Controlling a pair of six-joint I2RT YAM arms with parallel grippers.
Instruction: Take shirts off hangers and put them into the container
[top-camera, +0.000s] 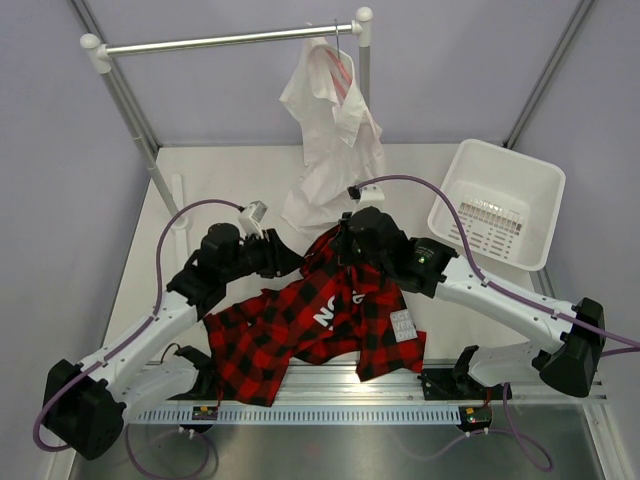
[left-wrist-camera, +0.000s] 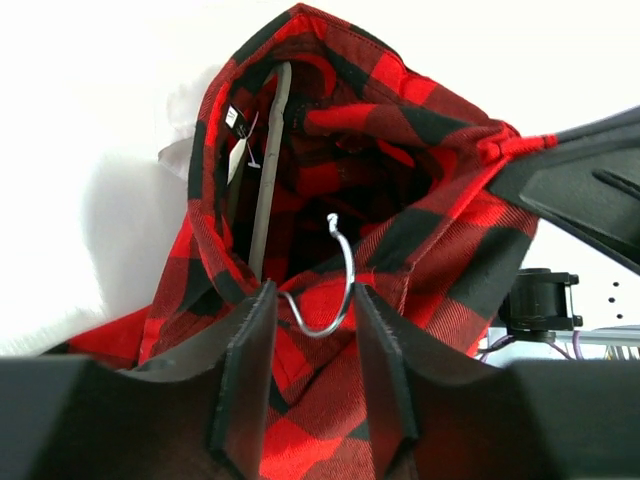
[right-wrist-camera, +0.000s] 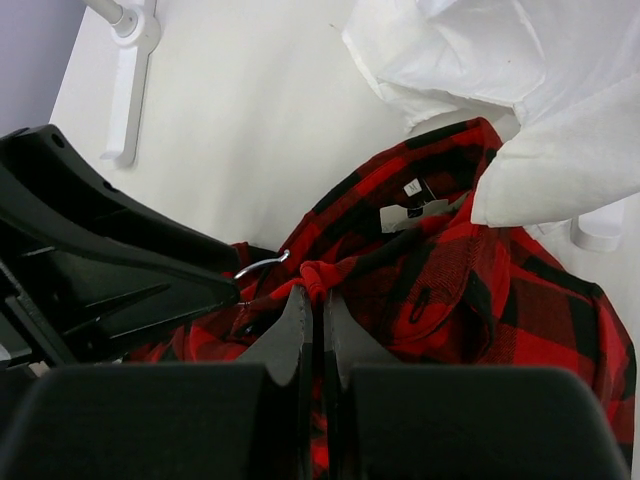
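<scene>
Left hand (left-wrist-camera: 313, 292): fingers apart, one on either side of the metal hook (left-wrist-camera: 338, 285); I cannot tell whether they pinch it.
Right hand (right-wrist-camera: 314, 292): clenched on a bunched fold of the plaid shirt (top-camera: 300, 335), close to its collar.
Plaid shirt, look: red-and-black buffalo check, rumpled, with white lettering on one panel and a white label patch (top-camera: 402, 325) at its right edge.
Plaid shirt, place: spread on the bench (top-camera: 230, 180) between the two arms, collar end under both hands, well apart from the container (top-camera: 510, 175).
Grey-brown hanger (left-wrist-camera: 270, 170): inside the collar, with the hook poking out of the neck opening.
White shirt (top-camera: 330, 150): thin and crinkly, hanging on the pink hanger (top-camera: 341, 72) from the rail (top-camera: 220, 40).
Container, look: white basket with a slotted bottom, at the far right of the bench.
Hidden: most of the grey-brown hanger is buried in plaid cloth. The pink hanger is largely covered by the white shirt. From above, the right fingertips are masked by the wrist. It is unclear whether the white hem touches the bench.
</scene>
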